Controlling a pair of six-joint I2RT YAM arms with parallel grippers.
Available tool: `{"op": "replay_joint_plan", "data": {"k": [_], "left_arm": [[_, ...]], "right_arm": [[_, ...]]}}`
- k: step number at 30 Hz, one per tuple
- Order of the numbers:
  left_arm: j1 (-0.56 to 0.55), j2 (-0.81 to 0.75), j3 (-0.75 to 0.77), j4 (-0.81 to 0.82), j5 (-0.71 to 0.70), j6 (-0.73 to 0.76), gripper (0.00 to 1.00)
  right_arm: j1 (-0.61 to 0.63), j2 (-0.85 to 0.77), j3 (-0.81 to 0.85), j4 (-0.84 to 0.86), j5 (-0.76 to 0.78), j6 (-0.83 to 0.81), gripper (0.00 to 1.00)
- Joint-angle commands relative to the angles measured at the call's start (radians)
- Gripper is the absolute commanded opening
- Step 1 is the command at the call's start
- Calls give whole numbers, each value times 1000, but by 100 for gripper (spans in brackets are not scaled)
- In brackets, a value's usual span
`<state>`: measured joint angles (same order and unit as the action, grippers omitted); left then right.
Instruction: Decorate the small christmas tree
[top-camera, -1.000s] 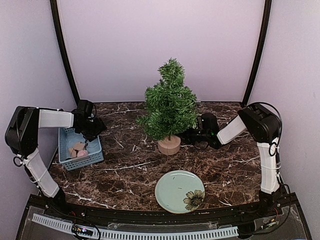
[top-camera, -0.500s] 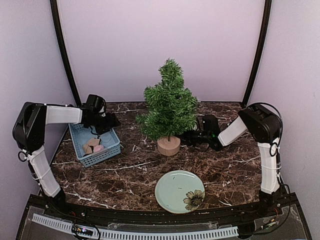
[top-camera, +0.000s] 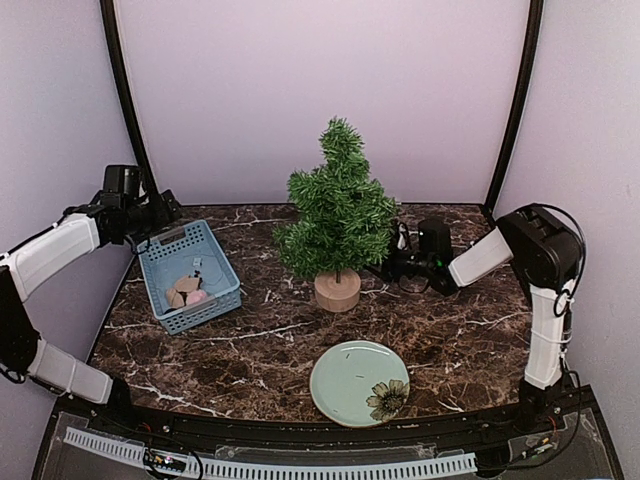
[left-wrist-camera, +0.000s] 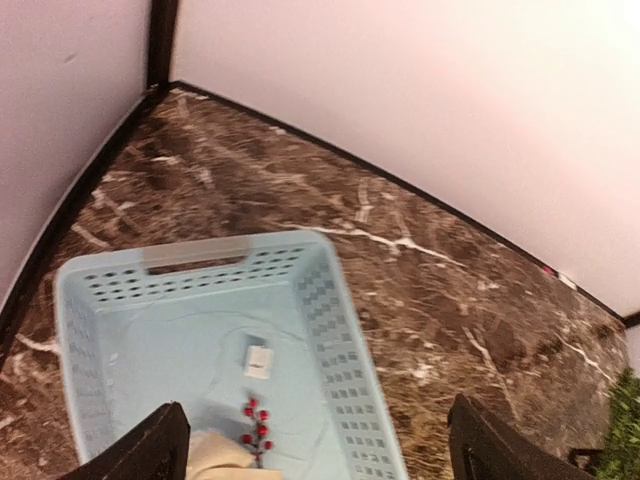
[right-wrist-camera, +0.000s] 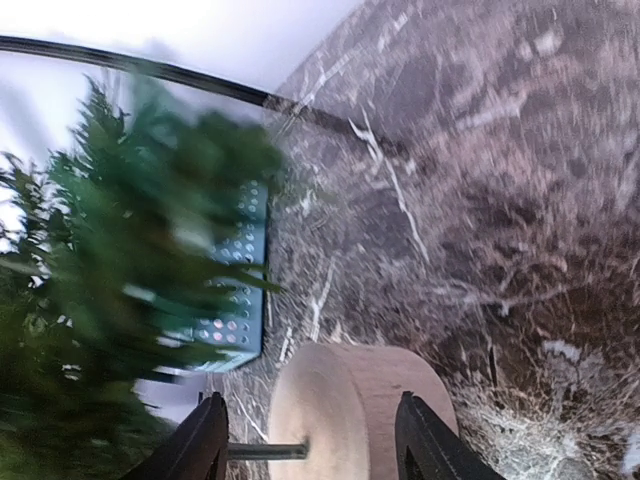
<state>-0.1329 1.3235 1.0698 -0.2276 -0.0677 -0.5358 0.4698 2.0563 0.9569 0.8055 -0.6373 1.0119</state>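
The small christmas tree (top-camera: 340, 205) stands upright mid-table on its round light-wood stump (top-camera: 338, 290). My right gripper (top-camera: 388, 264) is low above the table just right of the stump, open. In the right wrist view its fingertips (right-wrist-camera: 310, 445) flank the stump (right-wrist-camera: 350, 400) close ahead, with blurred green branches (right-wrist-camera: 110, 260) to the left. My left gripper (top-camera: 163, 214) hovers open behind the far left corner of the blue basket (top-camera: 215, 262). Below its jaws (left-wrist-camera: 320, 450), the basket (left-wrist-camera: 330, 330) holds a red berry sprig (left-wrist-camera: 256, 428), a small white tag (left-wrist-camera: 258, 360) and a beige item (left-wrist-camera: 215, 460).
A pale green plate (top-camera: 345, 385) with a flower print lies near the front edge, before the tree. Lilac walls with black corner posts (top-camera: 125, 110) close in the back and sides. Brown marble tabletop (top-camera: 270, 340) shows between basket, tree and plate.
The basket slid right and turned, then my left gripper opened wider and drew back to the far left. My right gripper opened and backed slightly right from the stump.
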Motion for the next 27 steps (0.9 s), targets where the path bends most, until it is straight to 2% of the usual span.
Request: {"op": "replay_joint_plan", "data": {"k": [1, 7, 10, 19, 27], "left_arm": [[61, 9, -87, -95, -58, -18, 93], [71, 74, -120, -111, -77, -28, 91], [72, 122, -133, -95, -59, -25, 85], [72, 177, -119, -65, -66, -8, 44], [73, 189, -121, -48, -63, 8, 19]], "right_arm": [[-24, -71, -6, -8, -4, -57, 61], [-67, -124, -65, 7, -5, -57, 67], [-84, -160, -87, 0, -10, -68, 68], [-113, -267, -88, -133, 14, -167, 68], [-153, -312, -98, -155, 10, -175, 68]]}}
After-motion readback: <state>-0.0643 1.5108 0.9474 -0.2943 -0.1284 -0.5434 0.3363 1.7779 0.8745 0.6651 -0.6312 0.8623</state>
